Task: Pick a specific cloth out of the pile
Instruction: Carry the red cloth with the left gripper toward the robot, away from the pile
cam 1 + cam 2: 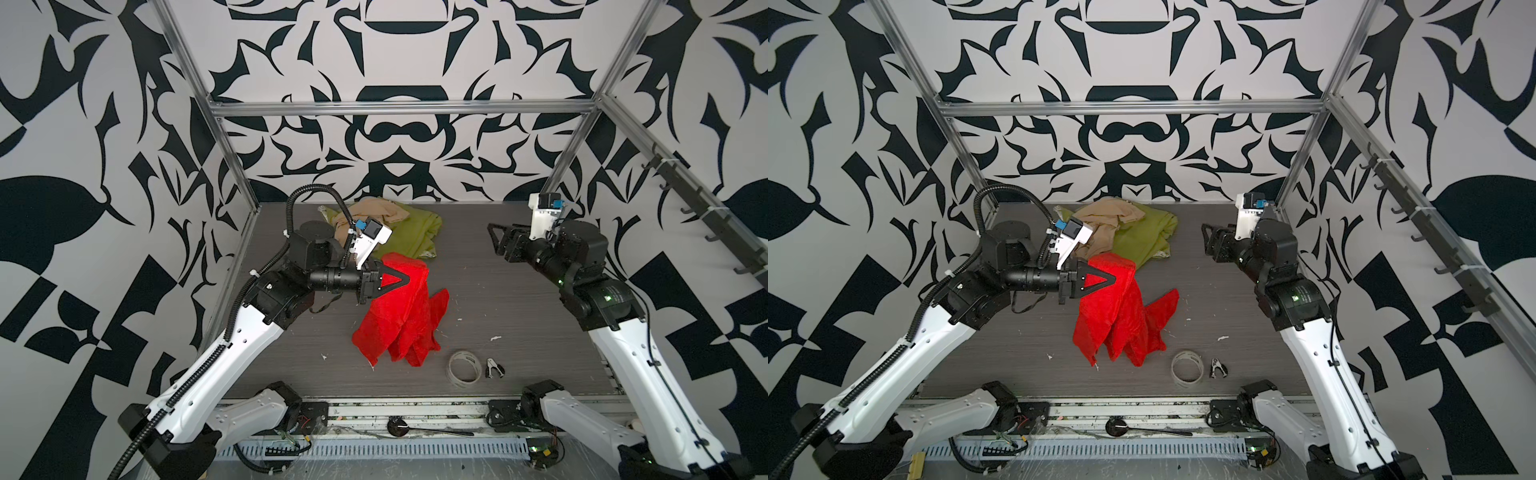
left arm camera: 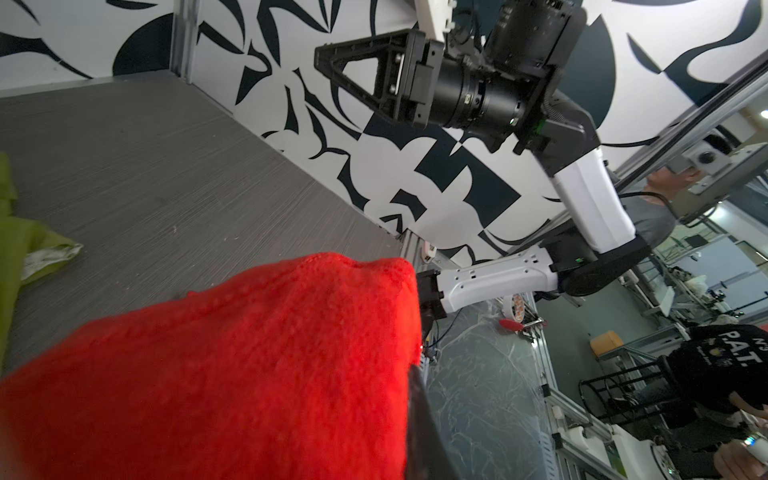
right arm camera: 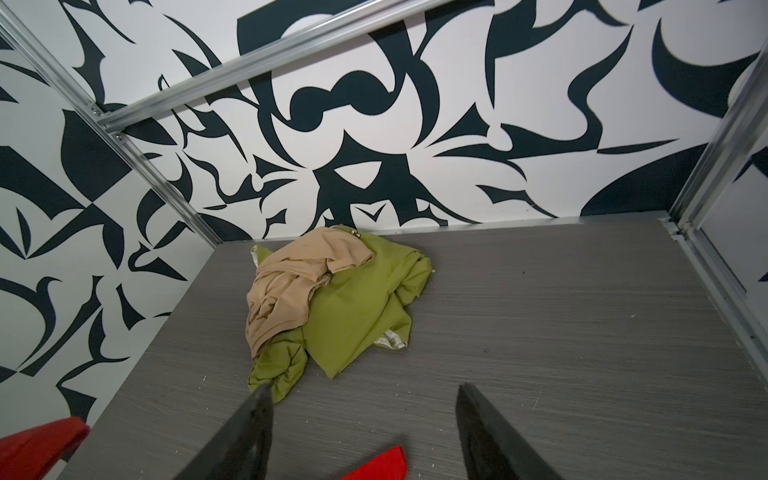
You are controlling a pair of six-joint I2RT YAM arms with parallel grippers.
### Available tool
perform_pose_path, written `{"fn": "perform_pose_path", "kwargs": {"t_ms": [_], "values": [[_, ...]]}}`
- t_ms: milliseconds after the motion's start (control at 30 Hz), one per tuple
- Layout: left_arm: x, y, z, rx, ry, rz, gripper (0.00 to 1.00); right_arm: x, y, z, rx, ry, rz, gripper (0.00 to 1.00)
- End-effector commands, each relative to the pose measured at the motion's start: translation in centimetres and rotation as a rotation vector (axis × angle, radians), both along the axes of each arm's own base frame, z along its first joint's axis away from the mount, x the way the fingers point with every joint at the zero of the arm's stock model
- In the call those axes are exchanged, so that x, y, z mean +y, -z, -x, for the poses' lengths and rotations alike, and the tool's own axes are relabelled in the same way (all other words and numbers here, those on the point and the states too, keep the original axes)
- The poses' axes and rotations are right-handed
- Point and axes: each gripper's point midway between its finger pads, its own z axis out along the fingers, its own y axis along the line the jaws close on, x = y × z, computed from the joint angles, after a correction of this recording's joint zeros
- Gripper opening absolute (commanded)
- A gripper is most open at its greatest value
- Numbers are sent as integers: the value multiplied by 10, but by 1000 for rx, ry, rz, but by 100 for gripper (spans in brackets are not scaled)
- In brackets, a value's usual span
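Note:
The red cloth (image 1: 399, 320) (image 1: 1121, 316) hangs lifted over the middle of the grey table, its lower folds trailing on the surface. My left gripper (image 1: 409, 279) (image 1: 1115, 279) is shut on its top edge. In the left wrist view the cloth (image 2: 228, 365) covers the jaws and only one finger (image 2: 424, 436) shows. The pile (image 1: 395, 232) (image 1: 1129, 237) (image 3: 332, 299), a beige cloth lying on an olive-green one, sits at the back, apart from the red cloth. My right gripper (image 1: 493, 239) (image 1: 1204, 239) (image 3: 363, 399) hovers open and empty at the right, pointing toward the pile.
A roll of tape (image 1: 464, 368) and a small black clip (image 1: 494, 368) lie on the table near the front right. Aluminium frame posts (image 1: 232, 153) and patterned walls close in the table on three sides. White crumbs are scattered over the table (image 1: 519, 299).

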Motion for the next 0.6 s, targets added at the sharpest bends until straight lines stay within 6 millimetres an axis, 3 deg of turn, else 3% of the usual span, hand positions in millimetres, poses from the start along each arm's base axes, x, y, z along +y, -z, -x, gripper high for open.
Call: {"fn": "perform_pose_path", "kwargs": {"t_ms": [0, 567], "values": [[6, 4, 0, -35, -17, -28, 0, 5, -10, -4, -31, -15, -53, 71], [-18, 29, -26, 36, 13, -59, 0, 4, 19, -6, 28, -5, -31, 71]]}}
